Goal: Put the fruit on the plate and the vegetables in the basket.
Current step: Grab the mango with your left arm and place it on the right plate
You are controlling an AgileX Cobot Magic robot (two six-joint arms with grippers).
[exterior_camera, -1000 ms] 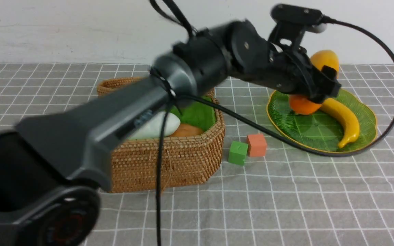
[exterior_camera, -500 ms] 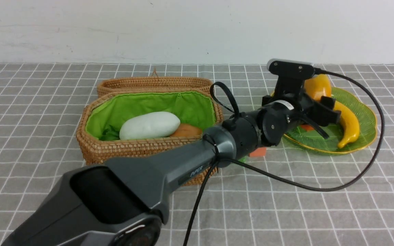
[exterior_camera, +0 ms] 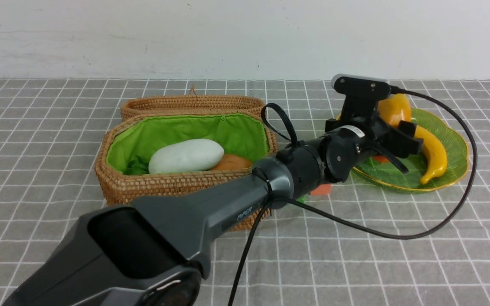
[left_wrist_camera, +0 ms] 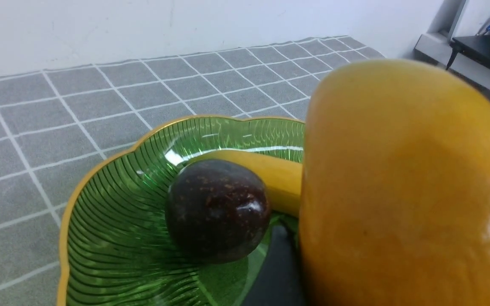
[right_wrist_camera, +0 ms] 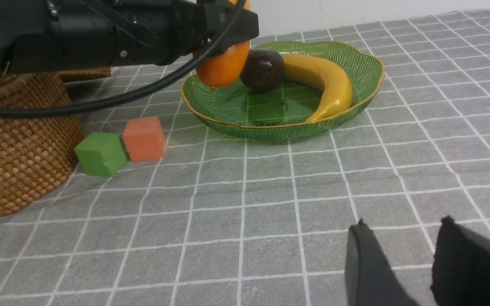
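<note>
My left gripper [exterior_camera: 398, 146] reaches across to the green leaf-shaped plate [exterior_camera: 453, 140] and is shut on the orange-yellow mango [exterior_camera: 394, 108], holding it upright with its lower end low over the plate's left part [right_wrist_camera: 223, 66]. I cannot tell whether the mango touches the plate. The dark-purple plum [right_wrist_camera: 263, 70] and the yellow banana [exterior_camera: 434, 155] lie in the plate. The woven basket [exterior_camera: 185, 193] stands open and holds the white radish [exterior_camera: 185, 156] and the brown potato [exterior_camera: 233, 161]. The eggplant and gourd are not visible. My right gripper [right_wrist_camera: 403, 221] is open and empty above the cloth.
A green cube [right_wrist_camera: 100, 154] and an orange cube [right_wrist_camera: 144, 138] sit on the grey checked cloth between the basket and the plate. The left arm's black cable [exterior_camera: 398, 236] loops over the cloth in front of the plate. The basket's lid [exterior_camera: 192, 102] lies open behind the basket.
The left arm came down with the mango from high above the plate to low over it. In the last half second nothing has visibly moved.
</note>
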